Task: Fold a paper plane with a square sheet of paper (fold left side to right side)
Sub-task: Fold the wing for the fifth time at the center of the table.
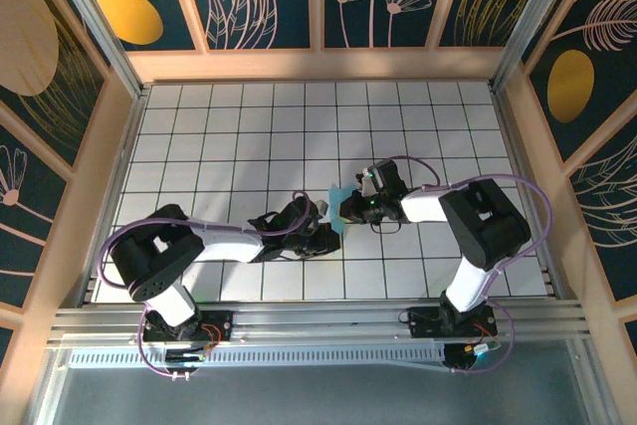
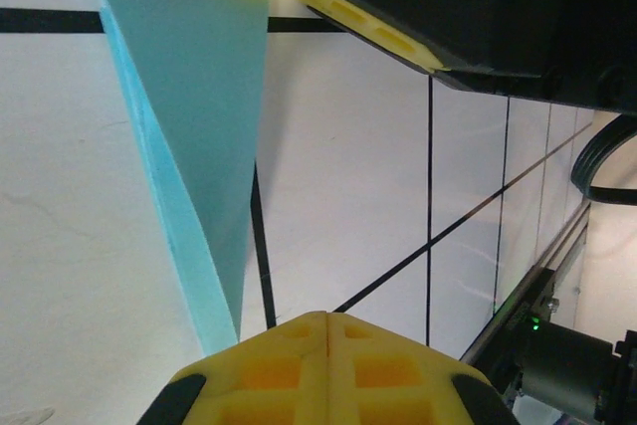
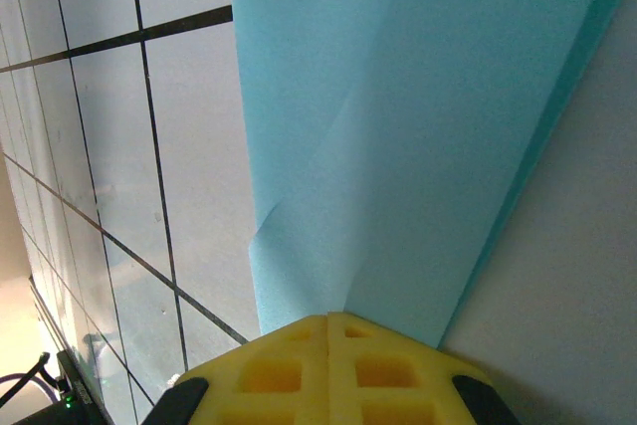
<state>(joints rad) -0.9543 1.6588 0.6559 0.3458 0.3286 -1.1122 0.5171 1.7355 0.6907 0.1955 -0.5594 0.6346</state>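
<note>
I see both arms meeting near the middle of the table. The light-blue paper sits between the two tools, just right of the frame's center.

In the right wrist view, the right gripper has its two yellow fingers pressed together at the bottom of the frame. The paper spreads up and to the right from them, and a crease runs out from the tips. I think it is pinching the paper there.

In the left wrist view, the left gripper is also closed tight. Here the paper is a long thin point, coming down from the upper left. Its tip ends just beside the fingers. I cannot tell if they hold it or just touch it.

The paper is not a flat square any more. I see layers along its edge, so some folds are done. I think the job is well along, but it does not look like a finished plane yet. I guess some folding and pressing flat is still left.
</note>
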